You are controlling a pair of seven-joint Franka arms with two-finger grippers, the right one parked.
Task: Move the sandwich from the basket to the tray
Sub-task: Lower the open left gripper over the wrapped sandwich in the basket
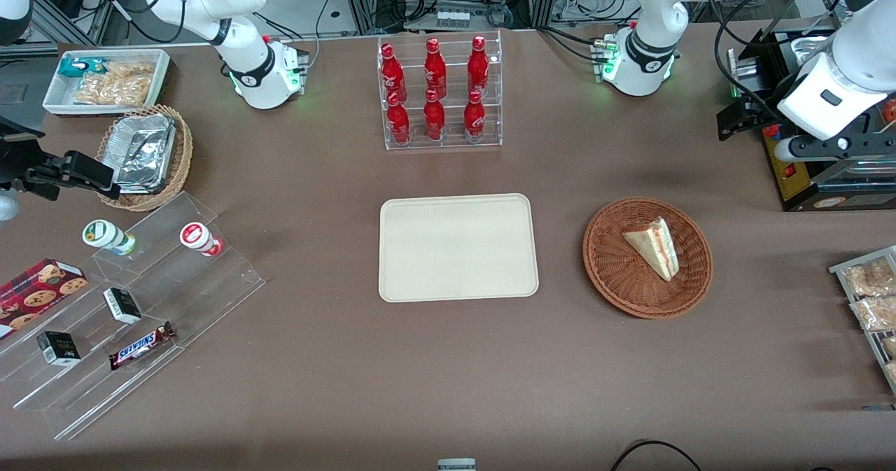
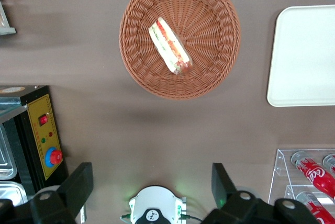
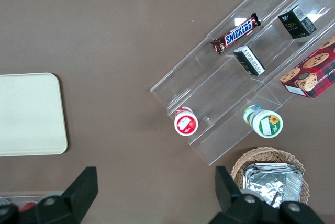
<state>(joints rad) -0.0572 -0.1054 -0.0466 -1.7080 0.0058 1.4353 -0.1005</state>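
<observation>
The tray (image 1: 458,247) lies bare at mid-table. Beside it, toward the working arm's end, the sandwich (image 1: 654,245) rests in the basket (image 1: 648,297). The gripper (image 2: 152,190) hangs high above, fingers wide apart, holding nothing. It should descend centred on the wedge, closing across its flat bread faces.
</observation>
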